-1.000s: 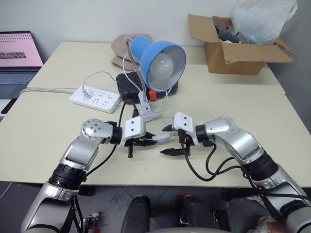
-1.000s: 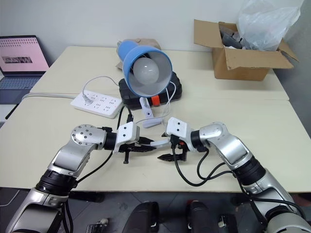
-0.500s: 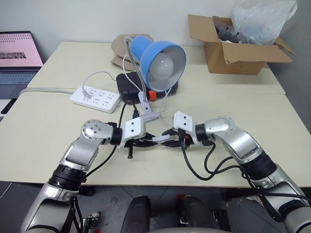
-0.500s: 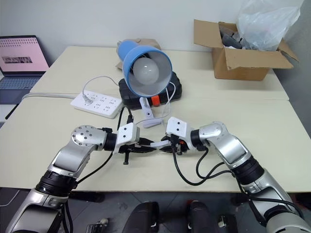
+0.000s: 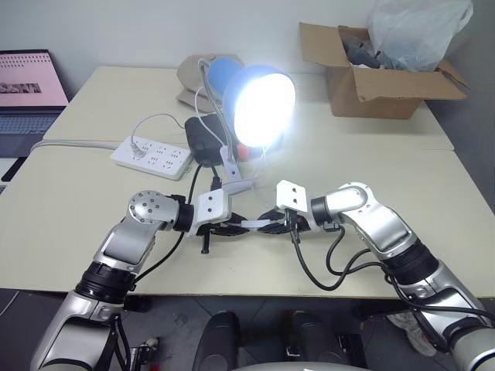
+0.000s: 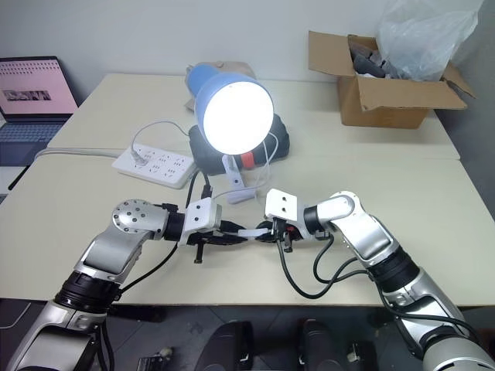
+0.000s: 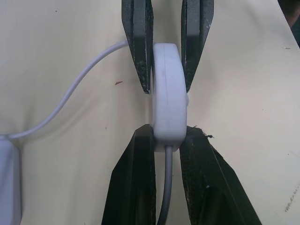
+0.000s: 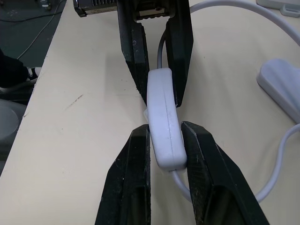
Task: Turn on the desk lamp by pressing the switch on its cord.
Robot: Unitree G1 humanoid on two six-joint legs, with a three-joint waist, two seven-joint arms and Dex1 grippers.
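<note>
**Left eye view: lamp lit, switch pinched from both ends**

Left gripper (image 5: 236,226) is clamped on one end of the switch (image 5: 254,224), just above the near table (image 5: 93,216); right gripper (image 5: 272,225) is clamped on the other end. Small, light, rigid plastic, likely slippery: best gripped across its flat sides. The thin cord (image 7: 70,93) is limp. Behind glows the desk lamp (image 5: 259,104).

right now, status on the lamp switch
Left tool and right tool both shut on switch. Lamp lit. Nothing in the way.
</note>
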